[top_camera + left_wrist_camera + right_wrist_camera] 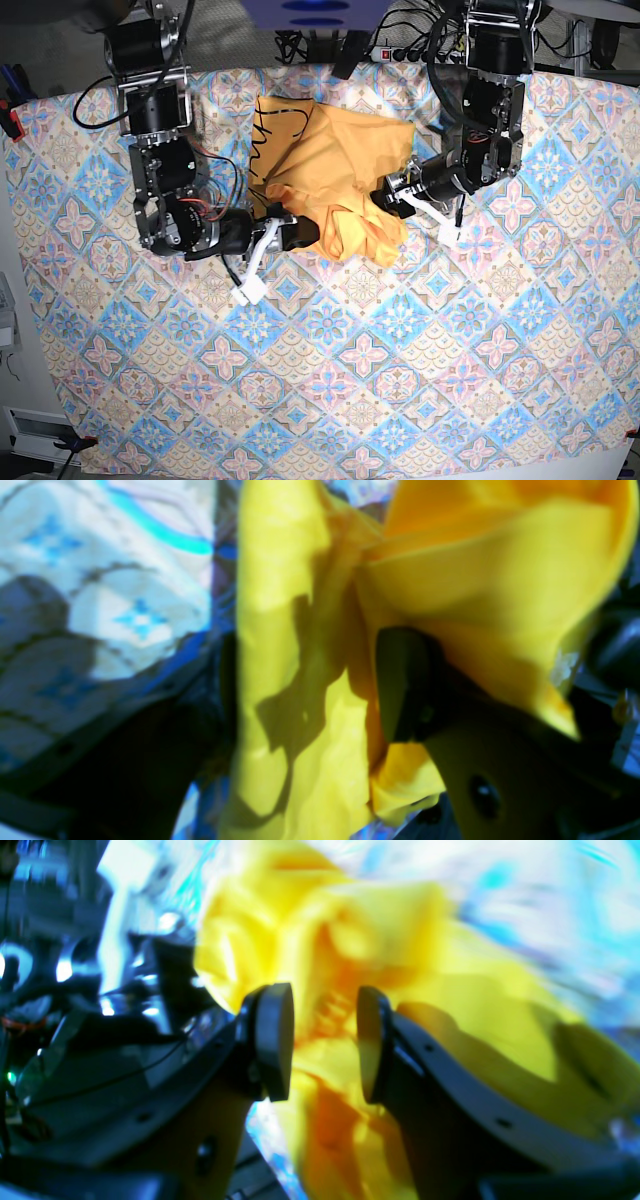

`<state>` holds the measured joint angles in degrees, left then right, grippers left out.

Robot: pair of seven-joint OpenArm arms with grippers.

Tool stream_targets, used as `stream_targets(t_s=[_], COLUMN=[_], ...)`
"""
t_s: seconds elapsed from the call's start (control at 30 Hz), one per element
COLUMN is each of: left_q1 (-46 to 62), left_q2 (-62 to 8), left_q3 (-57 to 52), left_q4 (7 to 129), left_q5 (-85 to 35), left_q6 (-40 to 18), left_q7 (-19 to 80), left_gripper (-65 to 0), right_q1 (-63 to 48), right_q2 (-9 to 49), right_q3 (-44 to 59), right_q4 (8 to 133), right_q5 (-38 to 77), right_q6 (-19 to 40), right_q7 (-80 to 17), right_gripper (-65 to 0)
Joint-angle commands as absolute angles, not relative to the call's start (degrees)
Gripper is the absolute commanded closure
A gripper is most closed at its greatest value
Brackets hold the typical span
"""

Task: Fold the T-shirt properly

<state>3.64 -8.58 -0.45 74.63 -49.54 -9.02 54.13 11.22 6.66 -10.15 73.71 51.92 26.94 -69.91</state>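
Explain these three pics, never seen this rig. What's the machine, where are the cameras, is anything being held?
It is a robot with two arms over a table. The base view looks straight down; the other two views come from cameras on the arms' wrists, looking past each claw.

A blue-pink patterned cloth covers the table. On it lies a crumpled yellow-orange T-shirt with black lettering.

The right claw stands open, yellow fabric bunched between its pads but not pinched. The left claw is also at the shirt: cloth drapes over one finger, and that blurred view does not show whether it grips.
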Motion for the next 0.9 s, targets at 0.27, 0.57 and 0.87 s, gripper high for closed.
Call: stream_targets(t_s=[0.27, 0.57, 0.87], left_q1=[4.6, 4.4, 4.3], left_q2=[-9.4, -9.2, -9.0], left_q3=[-3.4, -3.4, -3.4], left_q4=[74.9, 74.9, 74.9], left_q5=[-46.6, -46.5, -46.5], left_q6=[-7.4, -7.4, -7.4], left_q7=[54.7, 54.7, 54.5], left_gripper=[-38.9, -38.9, -38.9], right_q1=[6.6, 2.9, 3.4], right_q2=[11.8, 11.6, 10.9], right_q3=[-8.5, -16.6, -22.5], right_q4=[78.1, 81.5, 83.6], right_q5=[53.1, 53.3, 53.3], right_q6=[27.4, 27.4, 31.7], right_q7=[-68.7, -69.3, -72.4], right_gripper=[-20.6, -20.6, -20.6])
